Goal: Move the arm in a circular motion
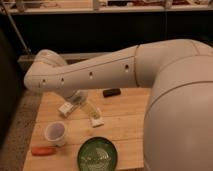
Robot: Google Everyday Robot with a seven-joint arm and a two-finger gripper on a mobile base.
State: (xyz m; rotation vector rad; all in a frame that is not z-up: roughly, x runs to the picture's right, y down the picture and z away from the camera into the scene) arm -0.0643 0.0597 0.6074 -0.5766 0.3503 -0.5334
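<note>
The arm is a thick glossy cream-white tube. It reaches from the big body at the right across the view to a rounded elbow at the left, with a row of small dark holes along it. Below the elbow the pale beige gripper hangs well up over the back left of the wooden table. It sits right beside a small white box and above a white packet. I see nothing held in it.
On the table stand a white cup, a green patterned bowl at the front, an orange-red carrot-like thing at the front left and a black object at the back. A dark shelf runs behind.
</note>
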